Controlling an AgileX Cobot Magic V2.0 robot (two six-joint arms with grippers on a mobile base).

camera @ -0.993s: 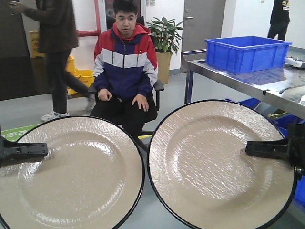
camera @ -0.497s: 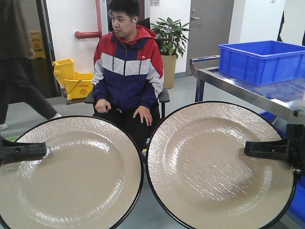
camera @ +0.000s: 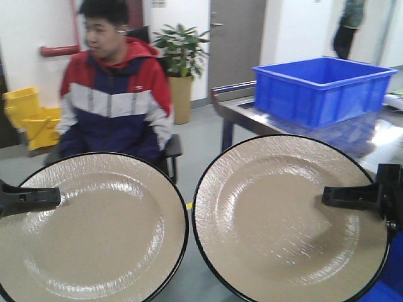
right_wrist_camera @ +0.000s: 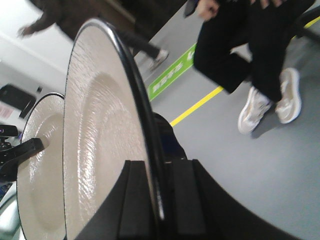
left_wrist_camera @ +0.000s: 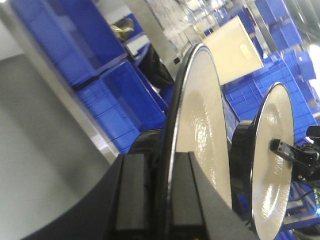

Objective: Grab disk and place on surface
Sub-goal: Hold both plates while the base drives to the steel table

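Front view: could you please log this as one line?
left gripper shut on left plate | right gripper shut on right plate | both upright

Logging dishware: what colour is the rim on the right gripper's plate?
Black rim, beige plate; clearest in the front-facing view.

Seated man [camera: 113,94], potted plant [camera: 181,56], blue crate [camera: 321,88] on steel table [camera: 242,112], yellow bucket [camera: 28,116]

Reaching in level from either side, with left gripper [camera: 55,197] and right gripper [camera: 329,196] at equal height. Clamped on the rims of the left disk [camera: 94,239] and right disk [camera: 277,226], one finger on each face.
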